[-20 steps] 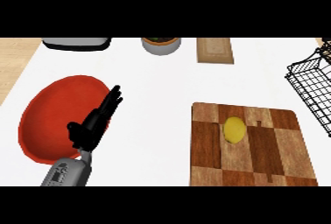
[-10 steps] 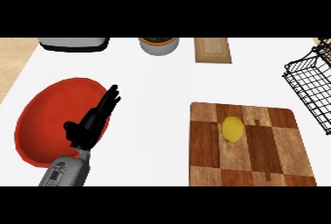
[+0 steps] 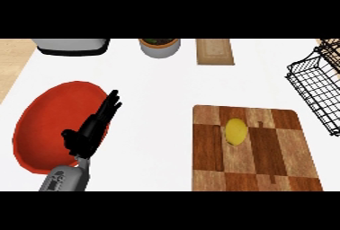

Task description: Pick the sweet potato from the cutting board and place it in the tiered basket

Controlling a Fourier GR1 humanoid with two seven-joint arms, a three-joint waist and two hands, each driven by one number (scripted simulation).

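1. Hovering over the right rim of the red plate point(image 3: 43, 130), your left hand point(image 3: 90, 130) had its fingers straight and close together, pointing toward the far edge of the surface point(image 3: 153, 90), and it held nothing.
2. Your right hand did not show in the head view.
3. You had the sweet potato point(image 3: 236, 131) lying on the cutting board point(image 3: 266, 166), in the board's far half and a little left of its middle, well apart from your left hand.
4. The cutting board sat toward the near right corner of the surface.
5. The tiered basket point(image 3: 317, 87), of black wire, stood at the right edge, just beyond the board's far right corner, with nothing visible inside it.
6. Along the far edge you had a grey appliance point(image 3: 71, 45), a pot point(image 3: 159, 47) and a small wooden block point(image 3: 214, 51).
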